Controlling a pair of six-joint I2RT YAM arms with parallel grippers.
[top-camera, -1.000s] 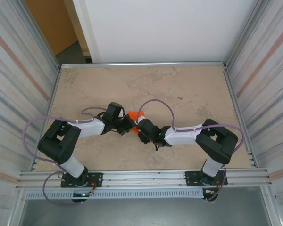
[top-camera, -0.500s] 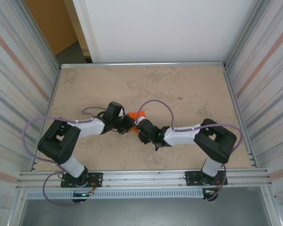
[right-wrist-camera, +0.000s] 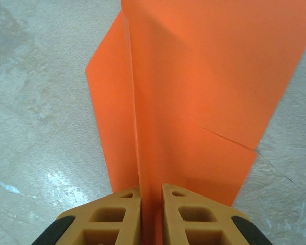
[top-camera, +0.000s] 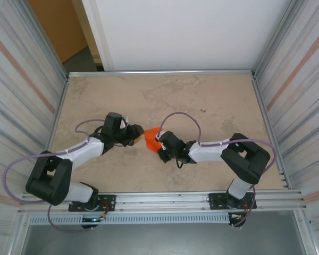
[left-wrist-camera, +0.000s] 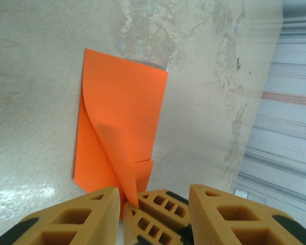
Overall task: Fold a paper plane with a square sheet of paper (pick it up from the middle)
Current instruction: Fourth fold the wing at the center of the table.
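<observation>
On the top view the left pincer sits at the 9 o'clock side of the orange paper, just beside it. Its jaws stand apart and released, grasping nothing; on its wrist view the two fingers flank the sheet's near tip without pinching it. The orange paper, partly folded, lies about mid-bench, mostly flat, with one raised crease running along it. At the paper's 4 o'clock side the right pincer is clenched on that upright crease, and its wrist view shows both pads pressed against the thin ridge.
</observation>
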